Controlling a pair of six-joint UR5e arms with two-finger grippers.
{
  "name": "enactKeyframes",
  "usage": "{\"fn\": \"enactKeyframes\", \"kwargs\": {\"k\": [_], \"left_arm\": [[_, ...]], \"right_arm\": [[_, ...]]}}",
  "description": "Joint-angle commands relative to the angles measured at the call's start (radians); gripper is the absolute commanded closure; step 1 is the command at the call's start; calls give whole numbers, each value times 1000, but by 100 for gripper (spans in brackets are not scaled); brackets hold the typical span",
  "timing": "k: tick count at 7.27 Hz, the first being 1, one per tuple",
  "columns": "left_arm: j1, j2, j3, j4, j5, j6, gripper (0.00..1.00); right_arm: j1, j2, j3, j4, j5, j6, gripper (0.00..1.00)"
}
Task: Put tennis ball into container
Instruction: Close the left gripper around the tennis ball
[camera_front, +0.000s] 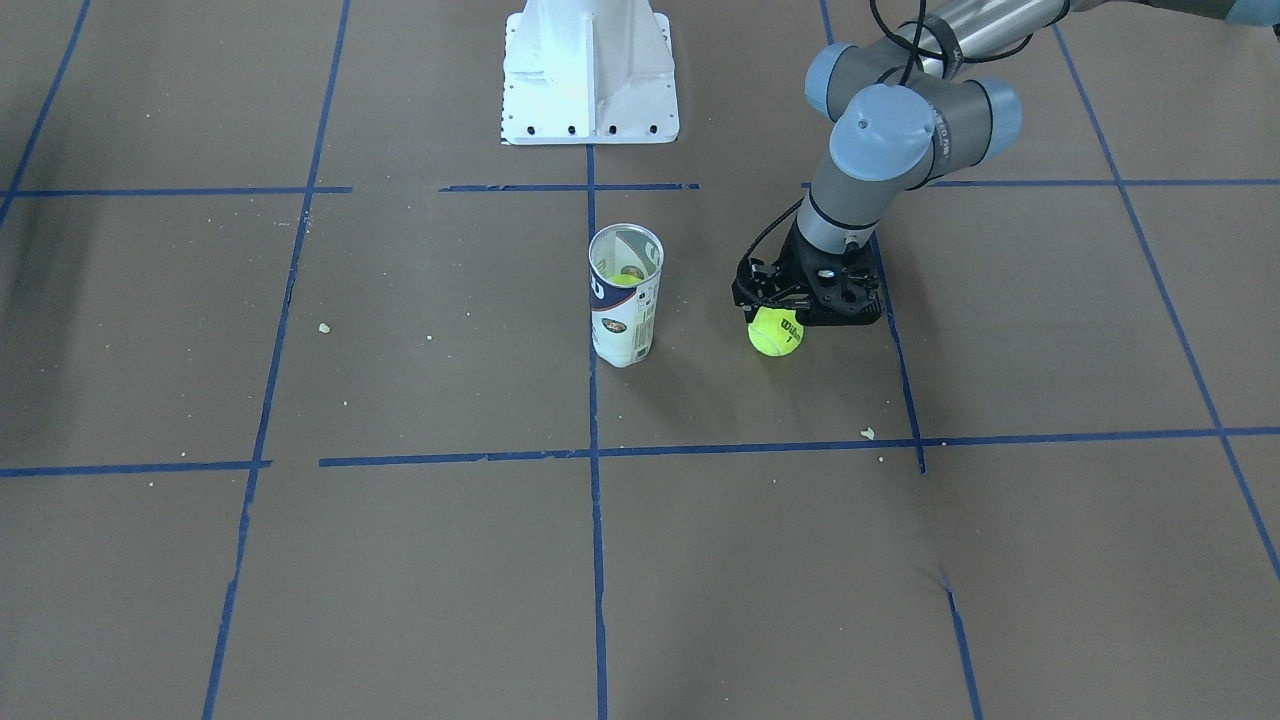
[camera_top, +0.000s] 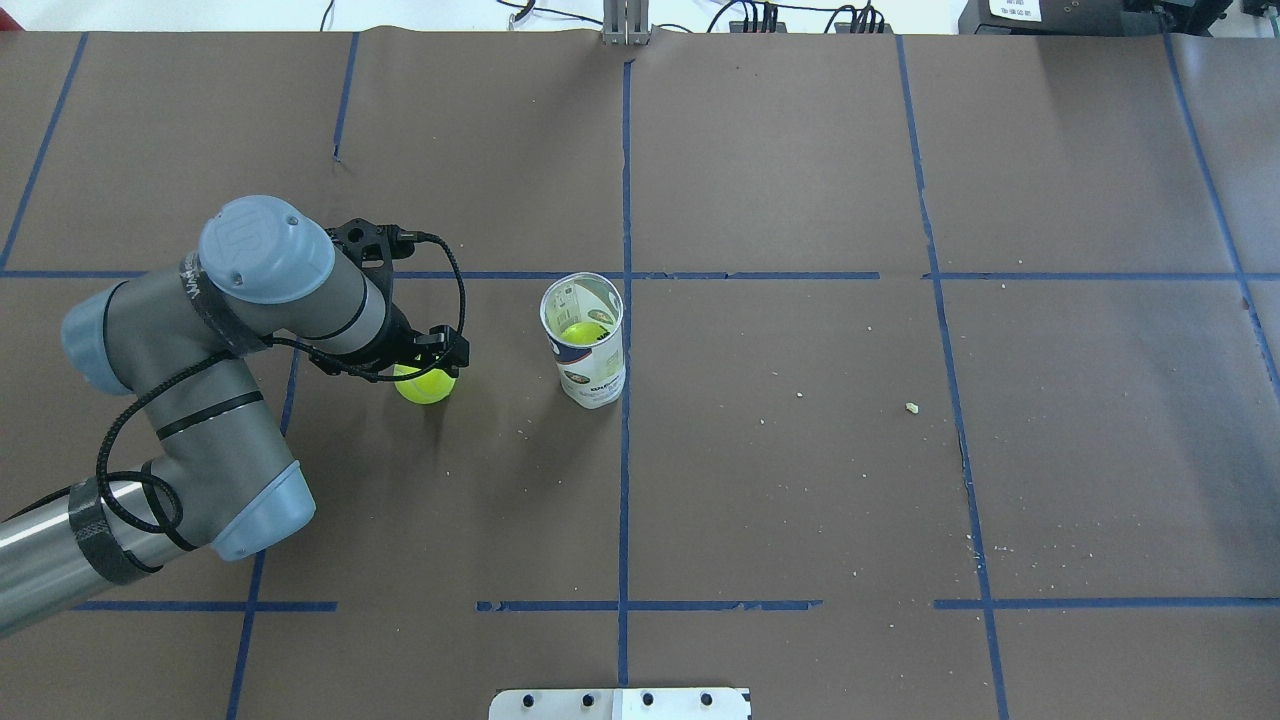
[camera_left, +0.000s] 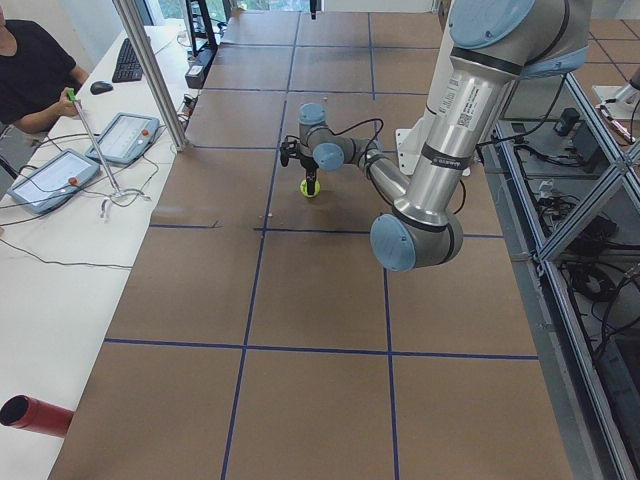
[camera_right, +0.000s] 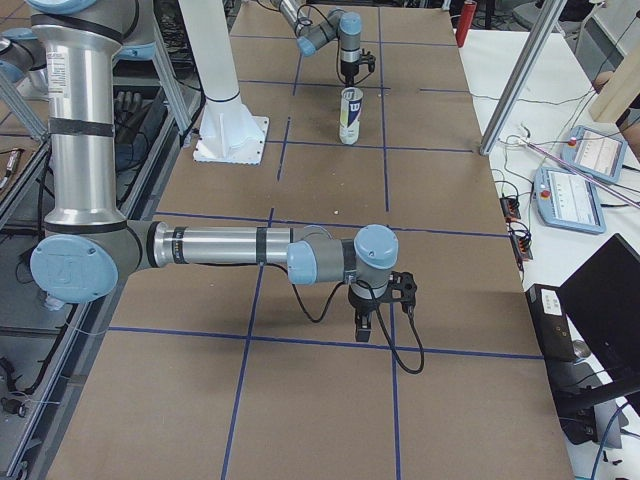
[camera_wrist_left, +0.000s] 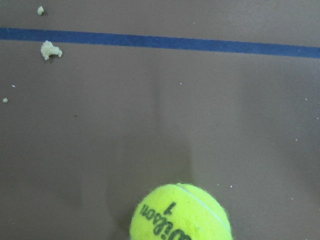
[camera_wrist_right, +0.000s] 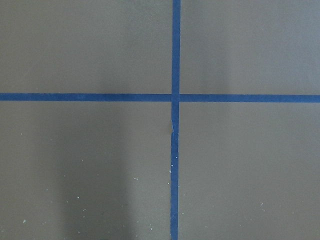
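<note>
The left gripper (camera_front: 782, 312) pointed straight down at the tennis ball (camera_front: 775, 331), its black housing sitting right on top of the ball though most of the ball, with the black lettering, showed in the front-facing view. The claw stood wide open, but whether it pinched the ball or only straddled it could not be told. From the left wrist camera the ball filled the bottom edge of the frame, with bare brown table (camera_front: 400, 560) beyond it, a blue tape line (camera_wrist_left: 160, 42) and a few pale crumbs (camera_wrist_left: 50, 50). The ball sat low at the table surface, on the robot's left of the container (camera_front: 626, 295) and clearly apart from it. The container stood upright and open-topped beside the centre tape line, and a second yellow-green ball (camera_front: 625, 279) was already inside it. The right gripper (camera_right: 370, 320) hung over the table far from both, pointing down above a crossing of tape lines (camera_wrist_right: 175, 97); it showed in the side view, wide open, and nothing appeared under it.
</note>
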Motion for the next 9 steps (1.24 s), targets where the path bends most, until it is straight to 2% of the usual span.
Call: {"fn": "enactKeyframes", "kwargs": {"k": [1, 5, 9], "left_arm": [[2, -3, 18, -8, 1, 0, 0], [2, -30, 67, -36, 7, 3, 0], [2, -21, 67, -36, 7, 5, 0]], "right_arm": [[0, 0, 0, 0, 0, 0, 0], [0, 0, 0, 0, 0, 0, 0], [0, 0, 0, 0, 0, 0, 0]]}}
